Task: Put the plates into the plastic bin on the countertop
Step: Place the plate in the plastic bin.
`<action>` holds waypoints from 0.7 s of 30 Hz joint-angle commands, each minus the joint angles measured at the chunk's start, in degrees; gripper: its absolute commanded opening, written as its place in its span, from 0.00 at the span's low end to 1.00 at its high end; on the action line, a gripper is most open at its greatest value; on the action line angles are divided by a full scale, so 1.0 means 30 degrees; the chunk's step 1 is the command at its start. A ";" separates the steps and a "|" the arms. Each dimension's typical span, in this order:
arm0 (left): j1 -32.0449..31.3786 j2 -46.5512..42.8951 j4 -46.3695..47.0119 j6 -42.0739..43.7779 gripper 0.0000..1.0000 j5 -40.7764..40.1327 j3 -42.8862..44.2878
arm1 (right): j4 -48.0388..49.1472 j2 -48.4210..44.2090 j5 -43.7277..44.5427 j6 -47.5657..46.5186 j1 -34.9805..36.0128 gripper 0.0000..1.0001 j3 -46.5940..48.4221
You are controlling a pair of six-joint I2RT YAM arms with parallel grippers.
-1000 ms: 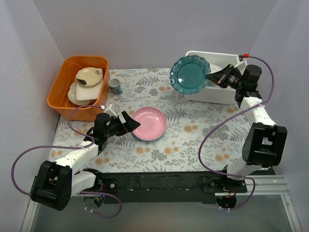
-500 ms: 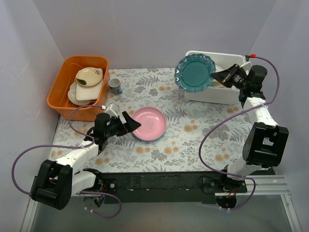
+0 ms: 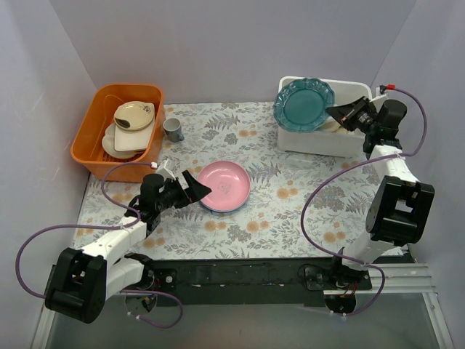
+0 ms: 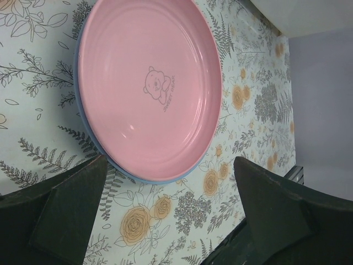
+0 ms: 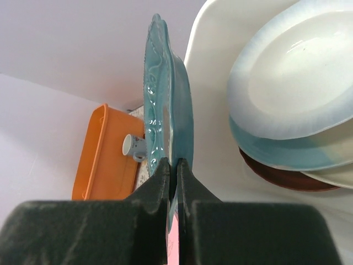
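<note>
My right gripper (image 3: 333,110) is shut on the rim of a teal scalloped plate (image 3: 304,104) and holds it on edge above the left part of the white plastic bin (image 3: 317,145). In the right wrist view the teal plate (image 5: 165,110) stands edge-on between my fingers (image 5: 158,182), and several plates (image 5: 292,94) lie stacked in the bin (image 5: 215,66). A pink plate (image 3: 224,186) lies on a light blue plate on the floral countertop (image 3: 290,196). My left gripper (image 3: 197,185) is open at its left edge. The left wrist view shows the pink plate (image 4: 149,88) with a bear print.
An orange tub (image 3: 91,138) with beige dishes (image 3: 133,123) stands at the back left. A small grey cup (image 3: 173,129) stands beside it. Grey walls close in the back and sides.
My right gripper has carried the teal plate to the right, from beside the bin's left wall to above the bin. The left arm has barely moved.
</note>
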 commanded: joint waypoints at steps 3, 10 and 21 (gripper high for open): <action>-0.0108 -0.0680 -0.0137 -0.0005 0.98 -0.0171 -0.0305 | 0.6306 -0.0375 0.0901 0.2914 -0.0955 0.01 -0.0258; -0.0108 -0.0417 -0.0136 0.0024 0.98 -0.0084 -0.0129 | 0.6192 0.0621 0.0960 0.2831 -0.1484 0.01 0.0210; -0.0108 -0.0534 -0.0429 0.0141 0.98 -0.0201 -0.0129 | 0.5987 0.1793 0.1429 0.2479 -0.1806 0.01 0.0298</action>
